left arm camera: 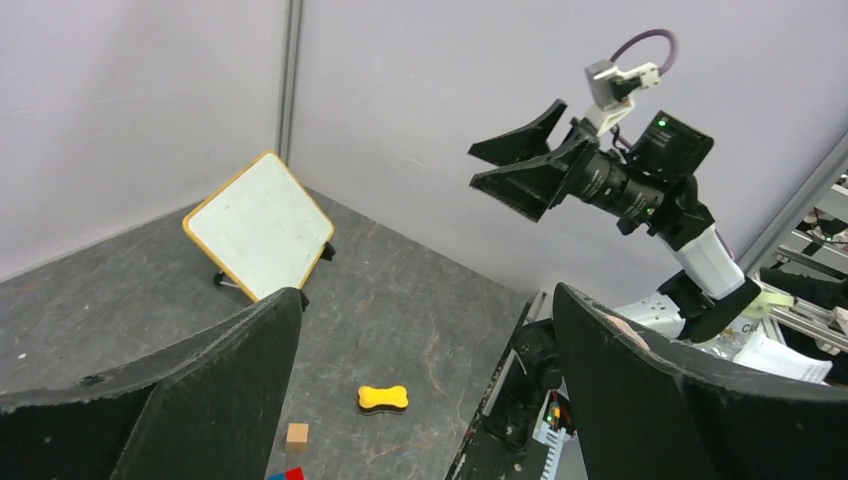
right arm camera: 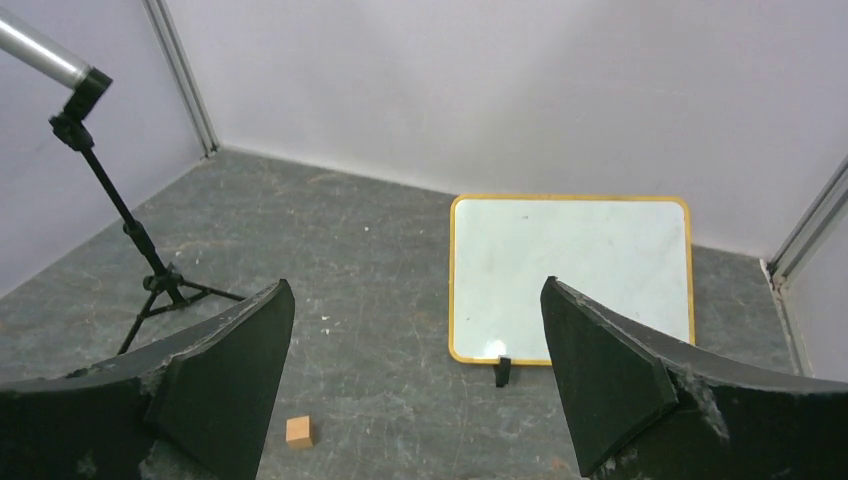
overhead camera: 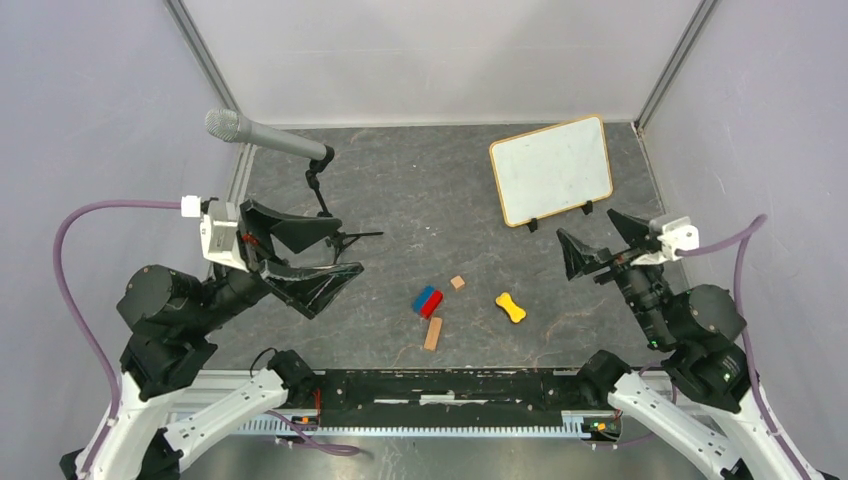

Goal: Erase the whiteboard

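whiteboard (overhead camera: 552, 170) far right, microphone (overhead camera: 265, 135) far left

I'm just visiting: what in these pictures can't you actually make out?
- Small white whiteboard with tan wooden frame: right wrist view, one near corner is behind a black finger of the right gripper; its faint specks are too small to read.
- Red and blue block: left wrist view, cut off by the bottom edge.
- Grey metal microphone on black stand: right wrist view, head cut off by the top left corner.
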